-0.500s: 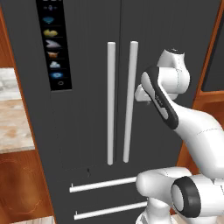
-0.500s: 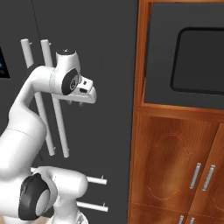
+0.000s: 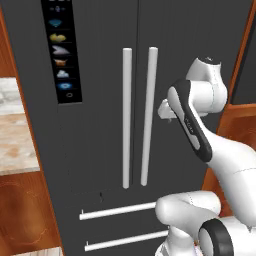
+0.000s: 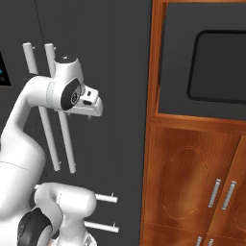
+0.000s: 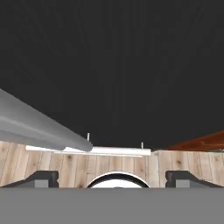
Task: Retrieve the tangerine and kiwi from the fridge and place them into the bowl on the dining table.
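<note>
You face the closed fridge [image 3: 100,125]: two doors, two upright bar handles [image 3: 127,117], two drawer handles [image 3: 117,211]. Your hand [image 5: 112,177] hangs open beside the right handle.

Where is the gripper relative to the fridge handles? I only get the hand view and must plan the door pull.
Observer: The gripper sits just right of the right-door handle, at mid height, not on it.
Operator: Are the fridge doors open yet?
Observer: No, both doors of the fridge are shut, handles side by side.
Operator: Are the fingers apart?
Observer: Yes, the jaws stand wide with nothing between them.
Operator: What is right of the fridge?
Observer: A wood cabinet with a dark oven set above it.
</note>
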